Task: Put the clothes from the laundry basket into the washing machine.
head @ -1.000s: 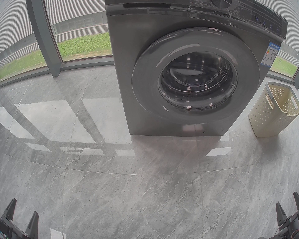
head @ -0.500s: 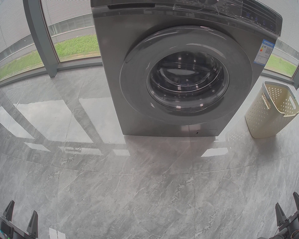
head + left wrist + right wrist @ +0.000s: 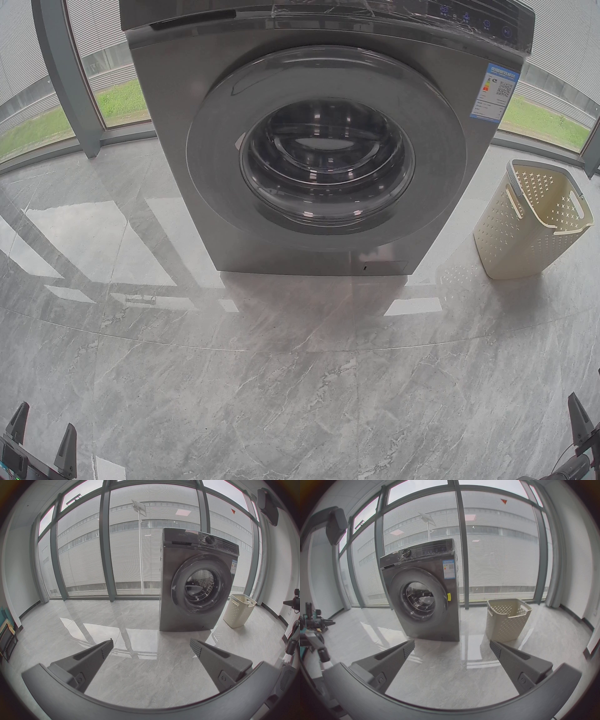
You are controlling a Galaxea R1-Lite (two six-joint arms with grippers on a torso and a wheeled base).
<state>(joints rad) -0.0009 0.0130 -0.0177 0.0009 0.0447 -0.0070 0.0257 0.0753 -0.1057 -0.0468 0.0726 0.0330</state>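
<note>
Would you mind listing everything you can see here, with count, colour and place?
washing machine: one, grey, on the floor ahead, round door shut
laundry basket: one, cream, perforated, on the floor at the robot's right of the machine, apart from it
label: one, blue and white, upper corner of the machine's front
floor: one, glossy grey marbled tiles
windows: several panes, dark grey frames, behind the machine
left gripper: one, dark grey, low at left, open
right gripper: one, dark grey, low at right, open

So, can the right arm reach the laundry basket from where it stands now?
Probably not yet. The open right end effector sits far from the laundry basket; bare floor lies between them, and nothing blocks the way.
</note>
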